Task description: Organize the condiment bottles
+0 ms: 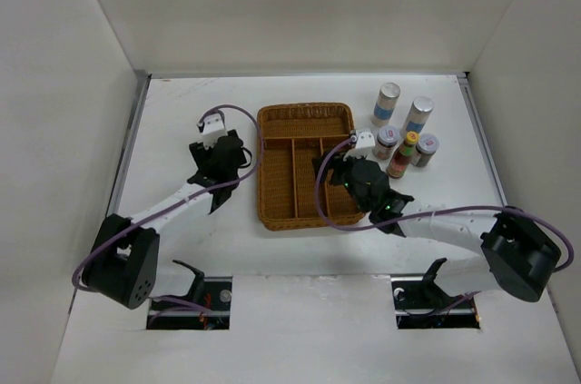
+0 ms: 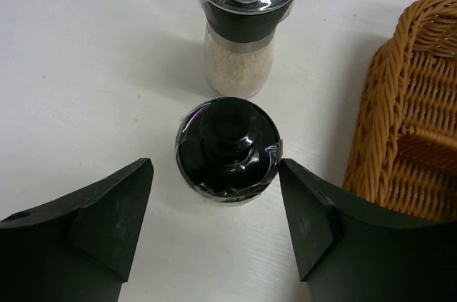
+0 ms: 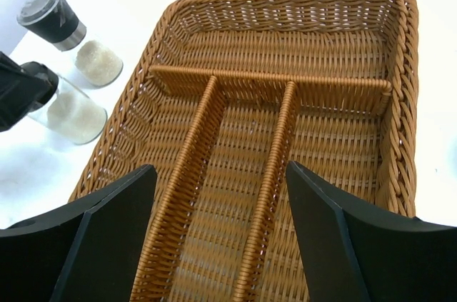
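Bearing condiment bottles (image 1: pixel 418 117), white tabletop (image 1: pixel 182 103), white walls (image 1: pixel 300 3)

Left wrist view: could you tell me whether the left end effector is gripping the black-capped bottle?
No, the left end effector straddles the black-capped bottle with bare table showing on both sides of it.

From above, the left claw (image 1: pixel 222 150) covers both the black-capped bottle (image 2: pixel 228 146) and the grinder (image 2: pixel 239 45) beside the wicker tray (image 1: pixel 304 116). The labels on the jars (image 1: pixel 388 141) are too small to read. At the left wrist, that bottle's body hides under its own cap, the top edge clips the grinder's lid, and the tray runs off right. At the right wrist, the fingers (image 3: pixel 107 238) of the right claw (image 3: pixel 220 170) mask the tray's near end. A dark shape (image 3: pixel 18 95) cut by the left edge overlaps 1 bottle's cap.
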